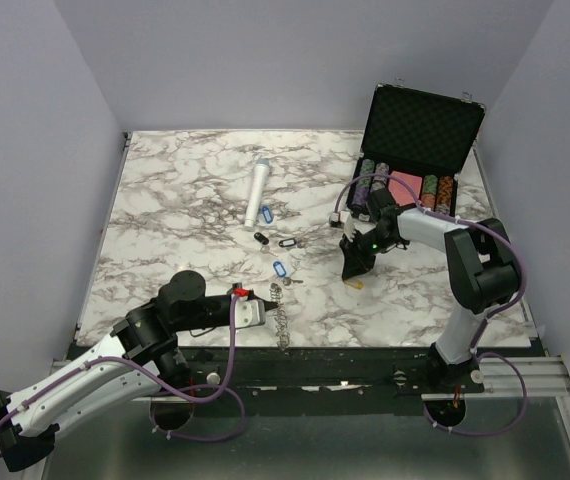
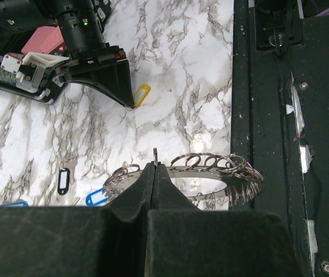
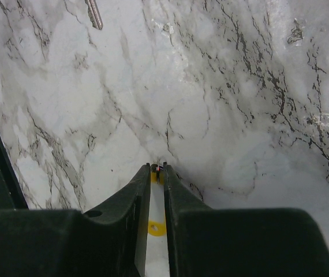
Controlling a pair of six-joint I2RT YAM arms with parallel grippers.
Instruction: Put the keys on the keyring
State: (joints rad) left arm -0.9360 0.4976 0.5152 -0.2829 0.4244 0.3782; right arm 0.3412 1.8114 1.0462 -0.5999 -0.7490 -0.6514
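Your left tool (image 2: 154,166) is pressed together on a loop of the keyring (image 2: 210,163), which lies just ahead of its tips. Your right tool (image 3: 157,168) is still partly open around the yellow key's tag, well apart from the ring. No key looks threaded yet; the other keys (image 1: 280,270) lie loose between both tools.

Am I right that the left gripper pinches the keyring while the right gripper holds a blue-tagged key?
Not quite: the right gripper is still partly open around a yellow-tagged key, not a blue one, as the right wrist view shows. The left gripper does pinch the keyring.
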